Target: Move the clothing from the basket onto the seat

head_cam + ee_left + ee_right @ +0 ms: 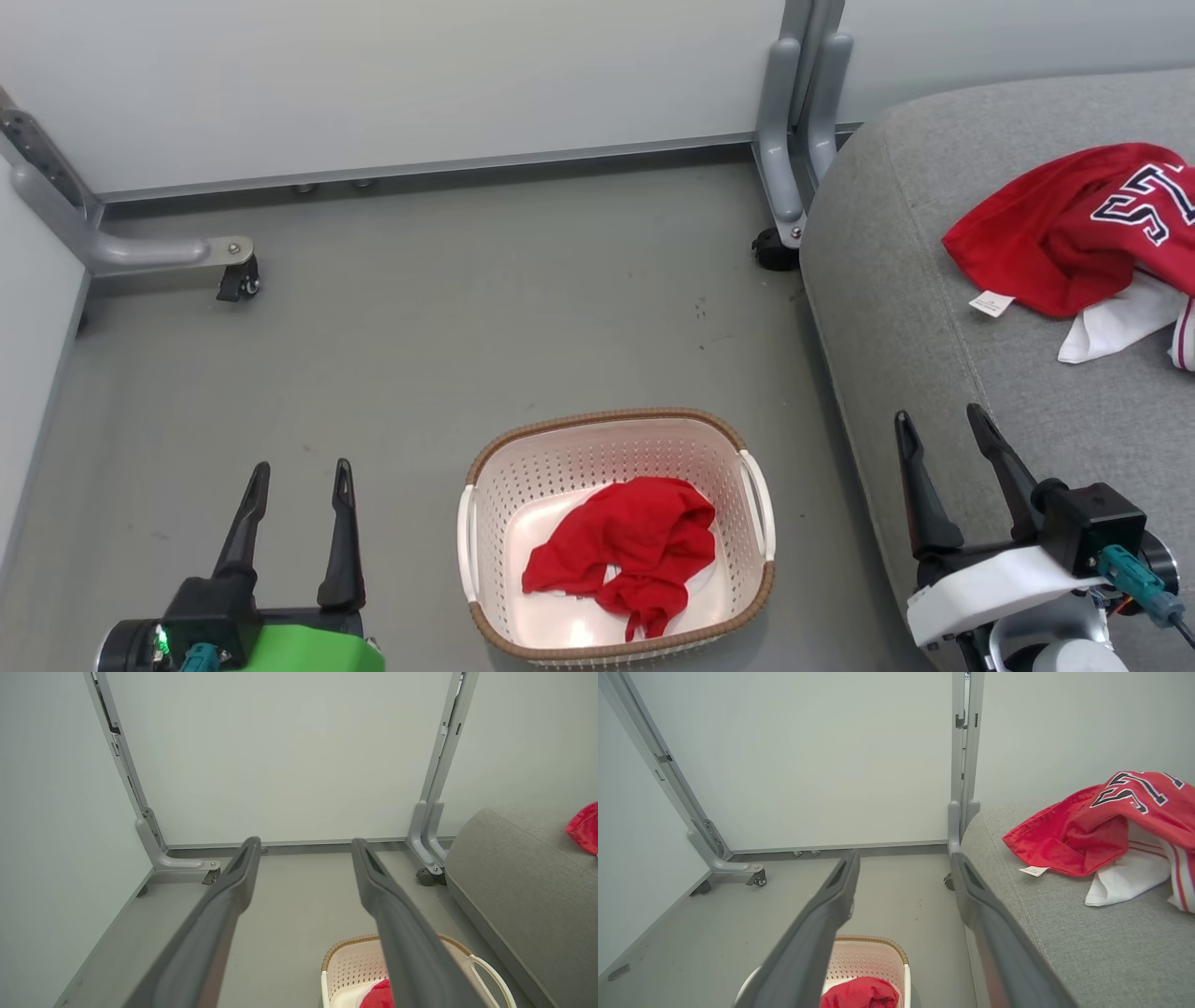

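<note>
Clothing lies crumpled in the basket; another red garment rests on the seat, far right. Left end effector and right end effector hang open, empty.

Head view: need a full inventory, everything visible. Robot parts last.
basket garment: 1, red, crumpled in the basket's base
seat garment: 1 bundle, red with white panels and navy-white lettering, on the seat at far right
basket: 1, cream-white perforated with brown rim, on the floor between the grippers
seat: 1, grey fabric, right side
frame feet: 2, grey metal on black casters, at the wall, left and centre-right
floor: 1, grey, middle
left gripper: 1, dark fingers, lower left, open, empty
right gripper: 1, dark fingers, lower right, open, empty
</note>
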Motion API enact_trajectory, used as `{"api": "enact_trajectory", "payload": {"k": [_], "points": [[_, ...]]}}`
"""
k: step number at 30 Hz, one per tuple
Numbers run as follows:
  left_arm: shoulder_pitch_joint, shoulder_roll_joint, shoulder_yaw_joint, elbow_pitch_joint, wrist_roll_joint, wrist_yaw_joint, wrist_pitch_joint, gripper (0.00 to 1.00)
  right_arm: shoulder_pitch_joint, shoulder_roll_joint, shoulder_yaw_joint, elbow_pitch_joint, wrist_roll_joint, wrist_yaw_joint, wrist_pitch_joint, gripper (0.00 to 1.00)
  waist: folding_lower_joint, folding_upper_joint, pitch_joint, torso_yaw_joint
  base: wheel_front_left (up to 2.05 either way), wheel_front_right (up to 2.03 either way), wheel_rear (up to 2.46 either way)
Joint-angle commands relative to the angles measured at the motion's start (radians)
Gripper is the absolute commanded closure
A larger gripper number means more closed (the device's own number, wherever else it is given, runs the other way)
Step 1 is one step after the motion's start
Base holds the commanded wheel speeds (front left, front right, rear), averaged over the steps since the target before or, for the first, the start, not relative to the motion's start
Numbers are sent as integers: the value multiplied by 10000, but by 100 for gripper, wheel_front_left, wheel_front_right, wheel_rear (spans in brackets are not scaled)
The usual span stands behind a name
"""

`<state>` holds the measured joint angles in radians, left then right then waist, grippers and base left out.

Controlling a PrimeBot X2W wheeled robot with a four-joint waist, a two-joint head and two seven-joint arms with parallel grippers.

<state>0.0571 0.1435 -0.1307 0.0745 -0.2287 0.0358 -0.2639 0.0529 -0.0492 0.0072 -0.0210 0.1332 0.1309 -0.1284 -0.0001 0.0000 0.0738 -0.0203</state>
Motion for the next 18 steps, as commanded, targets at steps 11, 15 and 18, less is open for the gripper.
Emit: {"api": "enact_trajectory", "payload": {"k": [11,15,18], "points": [[191,-136,60,323,355,-73,-7,0,262,-25,25,-285,-192,-3,206,0,1,0,-153,-43,0,0,0],[117,-166,101,408,402,-91,-7,0,248,-27,49,-322,-255,-3,252,0,1,0,-140,-31,0,0,0],[78,-186,144,454,444,-110,-7,0,228,-25,62,-333,-208,-3,265,0,1,0,-140,-32,0,0,0]]}}
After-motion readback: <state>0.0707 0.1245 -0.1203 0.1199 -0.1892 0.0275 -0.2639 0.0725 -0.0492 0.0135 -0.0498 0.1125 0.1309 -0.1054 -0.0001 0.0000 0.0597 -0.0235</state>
